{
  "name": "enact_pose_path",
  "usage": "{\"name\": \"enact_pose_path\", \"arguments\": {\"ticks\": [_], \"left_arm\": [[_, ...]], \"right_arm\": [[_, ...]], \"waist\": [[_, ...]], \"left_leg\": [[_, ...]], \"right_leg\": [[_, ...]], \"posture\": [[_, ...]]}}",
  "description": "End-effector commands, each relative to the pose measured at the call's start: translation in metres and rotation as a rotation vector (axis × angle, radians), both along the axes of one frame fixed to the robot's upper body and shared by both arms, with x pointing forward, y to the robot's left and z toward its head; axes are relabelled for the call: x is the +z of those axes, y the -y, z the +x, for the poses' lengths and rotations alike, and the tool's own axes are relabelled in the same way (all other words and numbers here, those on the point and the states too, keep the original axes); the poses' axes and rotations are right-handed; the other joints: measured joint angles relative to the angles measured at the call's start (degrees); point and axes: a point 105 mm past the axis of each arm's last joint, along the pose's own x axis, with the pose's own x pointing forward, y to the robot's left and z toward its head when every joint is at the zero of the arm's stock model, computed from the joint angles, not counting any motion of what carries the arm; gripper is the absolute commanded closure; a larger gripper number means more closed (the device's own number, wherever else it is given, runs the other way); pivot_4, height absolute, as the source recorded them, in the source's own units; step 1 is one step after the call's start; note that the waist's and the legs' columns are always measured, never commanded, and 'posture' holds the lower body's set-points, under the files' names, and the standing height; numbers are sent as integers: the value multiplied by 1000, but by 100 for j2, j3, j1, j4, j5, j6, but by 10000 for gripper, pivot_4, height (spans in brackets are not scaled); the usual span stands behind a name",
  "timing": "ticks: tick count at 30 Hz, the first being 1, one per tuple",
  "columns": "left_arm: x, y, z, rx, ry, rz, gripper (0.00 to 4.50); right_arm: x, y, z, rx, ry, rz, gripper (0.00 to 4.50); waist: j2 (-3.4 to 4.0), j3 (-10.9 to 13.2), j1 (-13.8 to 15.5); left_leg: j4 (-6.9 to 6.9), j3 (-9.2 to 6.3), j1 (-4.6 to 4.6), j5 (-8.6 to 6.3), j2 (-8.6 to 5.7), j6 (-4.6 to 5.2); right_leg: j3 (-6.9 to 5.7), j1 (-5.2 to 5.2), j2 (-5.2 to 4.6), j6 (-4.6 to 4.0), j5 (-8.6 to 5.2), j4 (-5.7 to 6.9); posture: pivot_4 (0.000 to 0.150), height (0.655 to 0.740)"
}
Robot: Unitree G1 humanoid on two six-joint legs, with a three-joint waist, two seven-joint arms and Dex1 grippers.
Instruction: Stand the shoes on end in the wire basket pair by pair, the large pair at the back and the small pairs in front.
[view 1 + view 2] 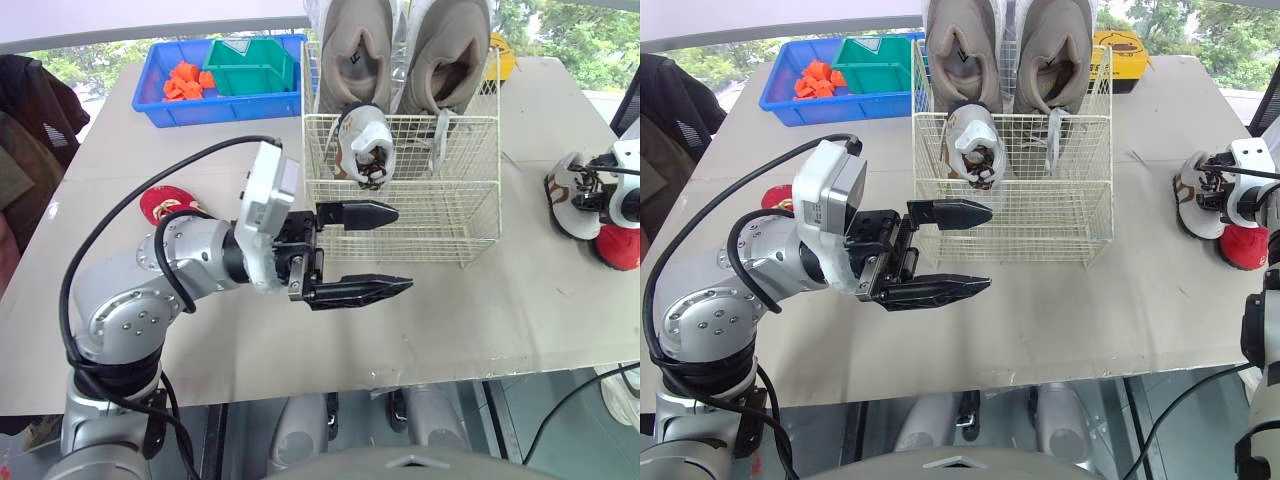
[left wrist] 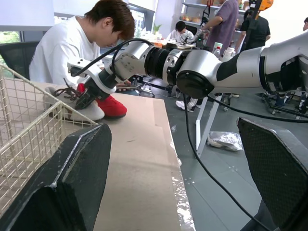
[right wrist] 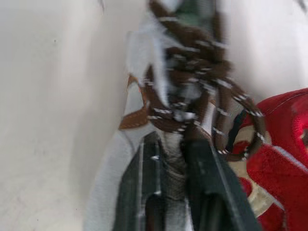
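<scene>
1. The wire basket [image 1: 400, 215] stands on the surface [image 1: 400, 330], toward its far side.
2. Two large beige shoes [image 1: 357, 50] stand on end side by side in the back of the basket, openings facing forward.
3. One small white shoe with brown laces [image 1: 365, 145] stands on end in the front row, on the robot's left side of it, just ahead of the left large shoe.
4. The left hand [image 1: 400, 250] hovers over the surface right at the basket's front left corner. Its two black fingers are spread wide and hold nothing.
5. The right hand [image 3: 174, 178] is out by the right edge of the surface, well apart from the basket. Its fingers are pressed onto the second small white shoe [image 1: 565, 200], pinching it near the brown laces.
6. That shoe rests against a red shoe [image 1: 617, 245] at the same edge.
7. Another red item [image 1: 160, 205] lies on the surface behind the left arm; I cannot tell what it is.
8. At the far left corner sits a blue bin [image 1: 160, 105] with orange pieces [image 1: 185, 82] and a green bin [image 1: 250, 68] inside it.
9. A person in a white top [image 2: 67, 43] sits beyond the right end of the surface.
</scene>
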Motion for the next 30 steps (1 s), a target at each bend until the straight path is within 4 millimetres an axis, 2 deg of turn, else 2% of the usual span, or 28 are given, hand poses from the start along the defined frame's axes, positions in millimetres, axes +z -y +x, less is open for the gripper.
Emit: {"name": "enact_pose_path", "arguments": {"ticks": [1,3,5,9,11,13,14,16,18,20,22,25,30], "left_arm": [[5,-2,-2,-16,19,-21,0],[4,-3,-2,-20,13,-14,0],[3,-4,-2,-27,0,-12,0],[1,-6,-1,-47,-19,3,0],[2,-6,1,-49,-18,0,0],[5,-7,3,-44,-11,-16,0],[6,-7,5,-43,-8,-21,0],[7,-7,8,-3,26,-40,0],[8,-8,11,31,45,-64,0],[12,-9,12,62,61,-113,0],[13,-10,12,79,68,-151,0],[13,-14,6,76,53,-181,0],[12,-29,-2,174,74,-222,0]], "right_arm": [[25,6,-3,3,135,17,44832],[39,2,-11,40,234,43,44832],[67,-12,-23,87,461,135,44832],[111,-38,-67,144,797,227,44832],[133,-63,-96,219,961,265,44832],[155,-101,-124,328,1110,323,44832],[162,-112,-133,356,1164,340,44832],[161,-149,-145,471,1184,356,44832],[160,-174,-152,538,1208,332,44832],[161,-190,-155,545,1262,344,44832],[155,-202,-146,532,1277,347,44832],[144,-210,-127,466,1336,235,44832],[126,-225,-104,410,1436,160,44832]], "waist": [[0,0,10],[1,0,36],[9,-2,64],[20,-2,74],[26,-2,80],[28,-2,74],[28,-2,68],[29,-2,43],[24,-6,29],[24,-6,15],[24,-6,16],[24,-6,15],[22,-7,-15]], "left_leg": [[-1,-1,0,0,0,0],[-1,-2,-1,0,2,0],[-3,-4,-5,0,4,-1],[-16,-1,-3,0,6,-3],[-15,-10,0,1,10,-5],[-15,-11,4,1,11,-6],[-14,-12,5,1,12,-6],[-10,-12,8,-4,14,1],[-9,-10,13,-6,13,6],[-7,-8,13,-8,13,9],[-4,-8,12,-3,12,2],[-4,-6,11,4,9,-10],[-8,-5,7,4,8,-12]], "right_leg": [[-1,0,0,0,0,0],[-2,0,0,0,0,0],[-4,-2,-1,2,-1,0],[-2,-3,4,6,-1,-1],[-11,-2,8,7,-2,3],[-12,-1,9,7,-2,7],[-13,1,10,7,-2,7],[-10,1,11,26,-13,11],[-7,5,11,25,-14,11],[-3,5,11,3,-23,11],[-2,3,10,-4,-23,13],[-1,2,9,-20,-14,13],[1,-3,8,-22,-14,10]], "posture": [[1500,7400],[1500,7400],[1500,7400],[1500,7400],[1500,7400],[1500,7400],[1500,7400],[1500,7400],[1500,7400],[1500,7400],[1500,7400],[1500,7400],[1500,7400]]}}
